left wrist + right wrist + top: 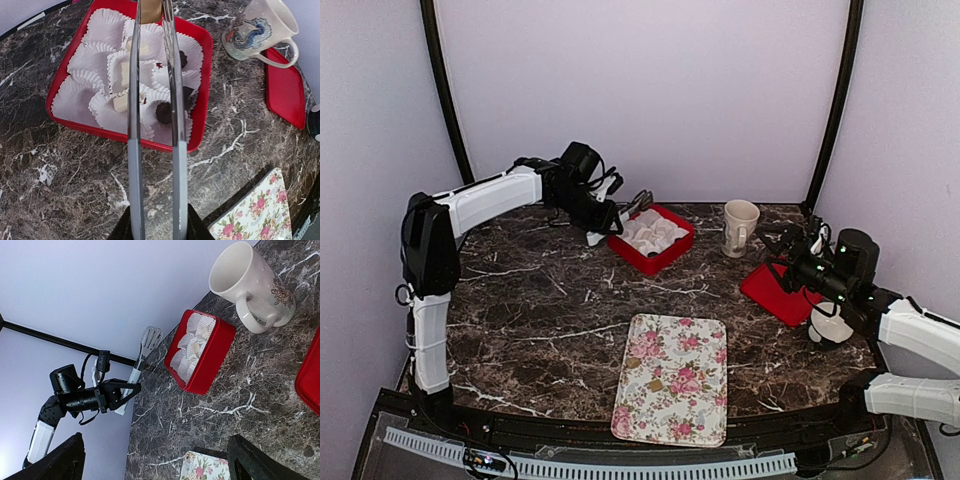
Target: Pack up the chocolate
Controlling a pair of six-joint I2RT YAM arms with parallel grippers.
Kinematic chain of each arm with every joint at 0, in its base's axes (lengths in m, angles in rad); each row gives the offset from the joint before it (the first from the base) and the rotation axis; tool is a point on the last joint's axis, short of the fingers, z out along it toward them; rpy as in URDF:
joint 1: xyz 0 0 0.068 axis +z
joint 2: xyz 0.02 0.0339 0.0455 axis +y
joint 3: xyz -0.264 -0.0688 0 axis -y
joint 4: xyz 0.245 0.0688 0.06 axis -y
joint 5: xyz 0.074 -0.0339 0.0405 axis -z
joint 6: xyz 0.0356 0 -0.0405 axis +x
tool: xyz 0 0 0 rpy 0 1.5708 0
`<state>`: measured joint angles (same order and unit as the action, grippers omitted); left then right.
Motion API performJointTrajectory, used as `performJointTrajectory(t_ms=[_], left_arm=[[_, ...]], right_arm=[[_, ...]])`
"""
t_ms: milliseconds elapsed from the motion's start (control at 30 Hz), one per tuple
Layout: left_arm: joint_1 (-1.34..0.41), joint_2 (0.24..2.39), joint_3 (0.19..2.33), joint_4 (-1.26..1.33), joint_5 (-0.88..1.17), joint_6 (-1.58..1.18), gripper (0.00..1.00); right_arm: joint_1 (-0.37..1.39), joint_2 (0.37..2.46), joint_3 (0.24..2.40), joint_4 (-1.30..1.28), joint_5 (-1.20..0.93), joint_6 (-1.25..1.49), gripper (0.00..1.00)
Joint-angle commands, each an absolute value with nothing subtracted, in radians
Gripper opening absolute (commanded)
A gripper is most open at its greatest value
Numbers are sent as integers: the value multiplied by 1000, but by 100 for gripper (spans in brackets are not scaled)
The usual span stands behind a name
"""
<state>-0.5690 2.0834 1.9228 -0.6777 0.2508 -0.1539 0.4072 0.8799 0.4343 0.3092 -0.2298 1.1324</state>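
My left gripper (pixel 157 227) is shut on a pair of metal tongs (pixel 134 130), whose tips reach over the far side of the red box (pixel 202 95). Between the tips, at the view's top edge, sits a tan piece of chocolate (pixel 150 11). The box holds white paper cups with dark pieces (pixel 163 112) and cream pieces (pixel 120 102) in them. From above, the tongs (pixel 632 207) hang over the box's (pixel 665 262) back left corner. My right gripper (pixel 156 440) is open and holds nothing, off to the right of the box (pixel 212 362).
A white mug (pixel 740 226) stands right of the box. A flat red lid (pixel 772 290) lies under my right gripper (pixel 790 265). A floral tray (pixel 675 378) lies at the near middle. Curtain walls and black poles close in the table.
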Motion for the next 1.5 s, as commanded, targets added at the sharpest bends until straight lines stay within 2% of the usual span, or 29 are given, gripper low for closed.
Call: performJointTrajectory(t_ms=[0,333,667,833,1233,1467], left_arm=[[-555,2140,2032,-703,245,-146,15],[-543,2324,2218,-742,228,-118,16],[-516,2406,2266,-699,285,-142,19],[-508,2432,2276,-684,300,-155,21],[-499,2460,2305,-676,311,-174,35],[-497,2418,2316,-674,334,-171,36]], right_arm=[[414,879,441,305,-212,1109,100],[414,907,442,314,-208,1113,100],[414,933,445,333,-204,1118,100],[414,928,445,328,-199,1117,100],[414,927,443,318,-204,1110,100],[414,925,449,314,-214,1102,100]])
